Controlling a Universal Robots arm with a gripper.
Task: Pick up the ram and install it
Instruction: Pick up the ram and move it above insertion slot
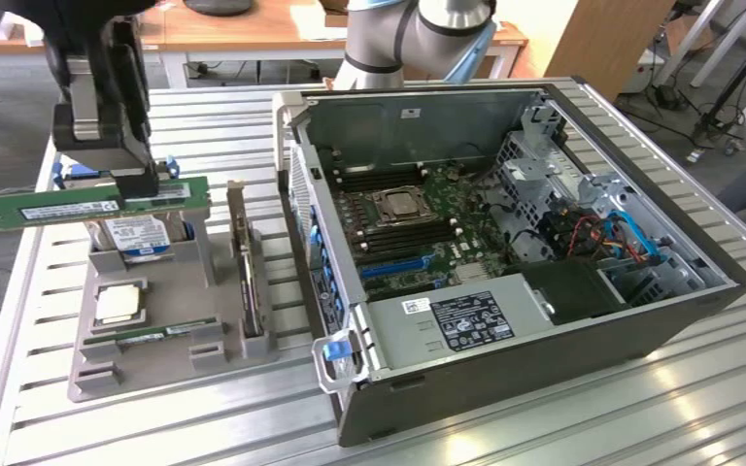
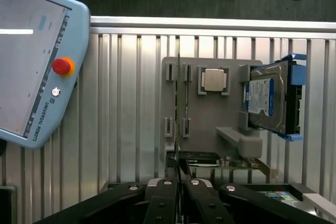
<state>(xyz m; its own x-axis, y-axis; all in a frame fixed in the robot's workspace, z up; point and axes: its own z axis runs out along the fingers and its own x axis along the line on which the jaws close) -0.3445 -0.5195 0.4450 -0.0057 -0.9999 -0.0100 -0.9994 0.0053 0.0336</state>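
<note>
Where the slatted metal table [image 1: 218, 116] reaches its edge at the exterior view's left, a grey parts holder [image 1: 101, 374] stands on it.

- Item: the ram [image 1: 50, 209]. Long green stick with a white label, held level in the air over the holder's near end, clear of everything on the holder. In the wrist view it shows edge-on as a thin dark line [image 2: 178, 103].
- Item: gripper [image 1: 133, 184]. Jaws clamped on the ram, gripping it nearer the end toward the exterior view's right. In the wrist view the black fingers [image 2: 160, 200] pinch the stick's edge from both sides.
- Holder contents: hard drive [image 1: 133, 238] with blue-and-white label, upright at the far end; square silver processor [image 1: 120, 301] lying flat mid-holder; second green stick [image 1: 152, 337] in a slot toward the near end; expansion card [image 1: 237, 262] upright along the side facing the computer.
- Item: open computer case [image 1: 542, 359], on its side, just beside the holder toward the exterior view's right, motherboard [image 1: 438, 223] exposed.
- Item: teach pendant [image 2: 31, 61], red button [image 2: 61, 66], by the table's edge.
</note>
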